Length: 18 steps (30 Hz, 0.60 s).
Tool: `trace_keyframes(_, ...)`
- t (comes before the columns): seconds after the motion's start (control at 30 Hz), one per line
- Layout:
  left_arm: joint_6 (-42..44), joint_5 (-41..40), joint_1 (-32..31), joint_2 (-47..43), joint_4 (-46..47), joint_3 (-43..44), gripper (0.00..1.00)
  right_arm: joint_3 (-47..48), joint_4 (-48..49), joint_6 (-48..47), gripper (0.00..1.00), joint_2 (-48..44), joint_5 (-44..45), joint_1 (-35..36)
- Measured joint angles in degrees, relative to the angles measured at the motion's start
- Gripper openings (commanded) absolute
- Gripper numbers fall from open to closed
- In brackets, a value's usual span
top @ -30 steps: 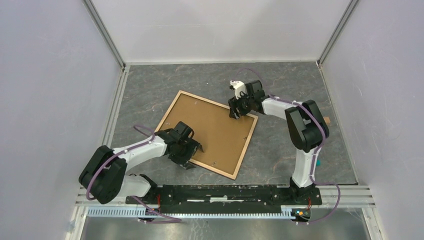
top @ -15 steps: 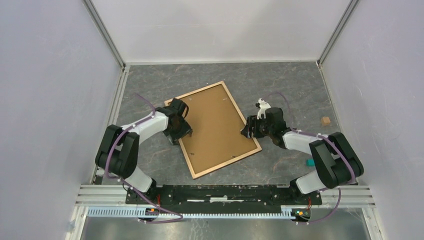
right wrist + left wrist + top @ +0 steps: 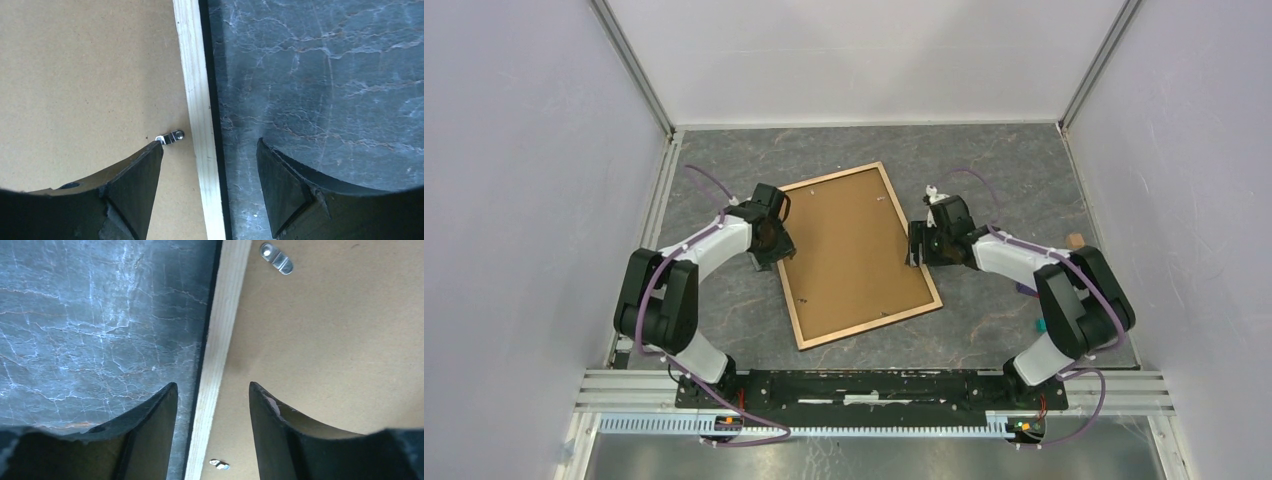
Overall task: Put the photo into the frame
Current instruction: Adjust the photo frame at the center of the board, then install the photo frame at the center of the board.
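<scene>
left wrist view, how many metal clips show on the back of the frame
2. The upper clip sits at the top, right of the rail of the frame; the lower clip is at the bottom edge beside it. Others may lie outside this view.

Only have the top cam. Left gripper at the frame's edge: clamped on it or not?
Observer: Not clamped. In the left wrist view the left gripper stands open astride the frame rail, with a gap on each side.
Operator: Right side?
Observer: Same: the right gripper is open astride its rail, and its inner fingertip sits right at a small metal tab.
Operator: Frame face down?
Observer: Likely. A black edge runs along the rail's outer side, with pale wood facing up.
</scene>
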Motion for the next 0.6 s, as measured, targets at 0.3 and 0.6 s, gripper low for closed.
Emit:
trace_keyframes(0.3, 0.9, 0.9, 0.5, -0.7, 2.4, -4.1, 0.47, 6.5, -7.2, 5.9, 0.76, 4.9, 7.8, 5.5)
trace_keyframes(0.6, 0.9, 1.0, 0.4, -1.5, 4.5, -5.4, 0.43, 8.9, -11.1, 10.9, 0.56, 5.9, 16.8, 9.2)
